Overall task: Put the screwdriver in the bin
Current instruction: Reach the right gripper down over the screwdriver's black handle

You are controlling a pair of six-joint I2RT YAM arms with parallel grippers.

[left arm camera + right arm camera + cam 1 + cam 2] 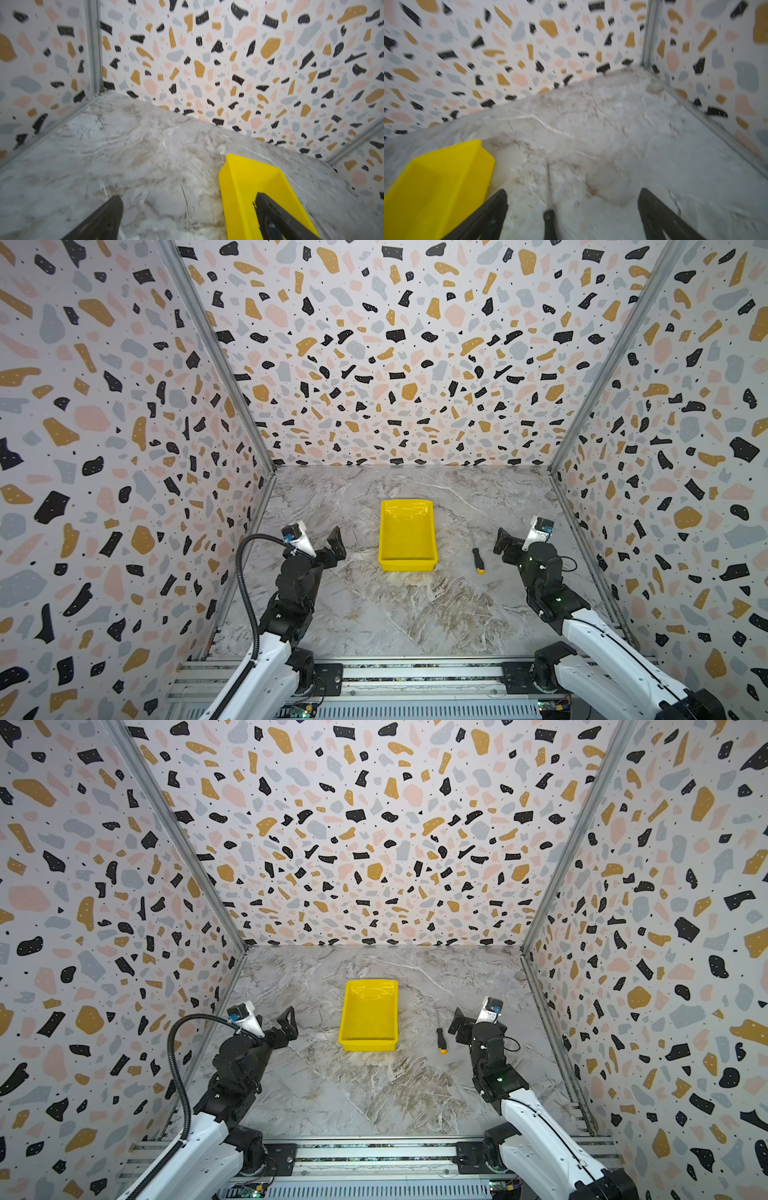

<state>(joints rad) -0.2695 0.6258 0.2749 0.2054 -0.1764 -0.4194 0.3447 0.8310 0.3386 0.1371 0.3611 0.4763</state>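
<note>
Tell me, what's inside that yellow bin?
Nothing: the bin shows a bare glossy floor in both top views. The screwdriver lies outside, beside it. Only its near wall's inner face is hidden.

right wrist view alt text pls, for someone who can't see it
A black-handled screwdriver lies on the marble table, seen between the spread jaws of the open right tool. A yellow bin sits beside the screwdriver, not touching; speckled walls stand behind.
</note>
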